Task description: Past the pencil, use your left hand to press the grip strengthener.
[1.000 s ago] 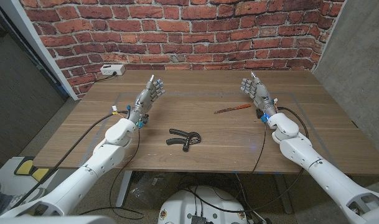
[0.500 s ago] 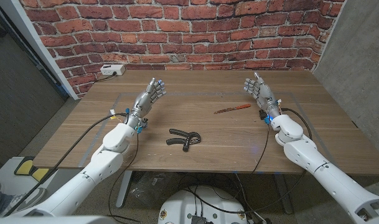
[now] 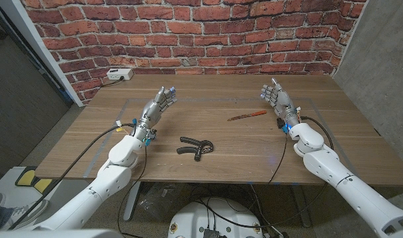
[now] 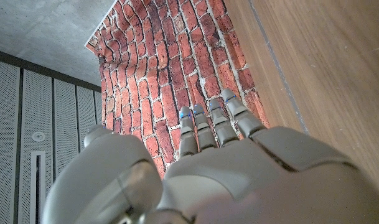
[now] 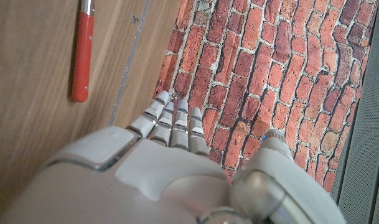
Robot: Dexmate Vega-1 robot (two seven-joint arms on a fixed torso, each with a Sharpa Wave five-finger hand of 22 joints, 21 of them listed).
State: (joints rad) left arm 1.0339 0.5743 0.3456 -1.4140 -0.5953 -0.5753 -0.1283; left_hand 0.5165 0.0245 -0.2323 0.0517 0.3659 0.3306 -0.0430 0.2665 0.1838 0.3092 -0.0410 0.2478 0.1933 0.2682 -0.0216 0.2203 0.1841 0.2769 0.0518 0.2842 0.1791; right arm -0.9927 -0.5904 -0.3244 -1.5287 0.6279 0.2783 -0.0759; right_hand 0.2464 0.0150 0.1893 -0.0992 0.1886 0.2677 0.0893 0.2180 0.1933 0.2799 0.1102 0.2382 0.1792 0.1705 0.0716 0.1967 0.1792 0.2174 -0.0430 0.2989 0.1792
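Your left hand (image 3: 159, 104) holds nothing, its fingers stretched out and only slightly apart, raised above the wooden table (image 3: 89, 142). Against the frame a second ago it sits a touch lower and nearer the robot, and the left forearm has drawn back with it. The grip strengthener (image 3: 195, 147) lies on the table, nearer the robot than that hand and off to its right, well apart from the fingers; it has not moved. The pencil (image 3: 247, 115) lies farther right again, between your two hands and closer to the right one, in the same place as before. Your right hand (image 3: 278, 100) is also empty, fingers extended and loosely spread, lifted over the table; it has shifted slightly to the right since the earlier frame.
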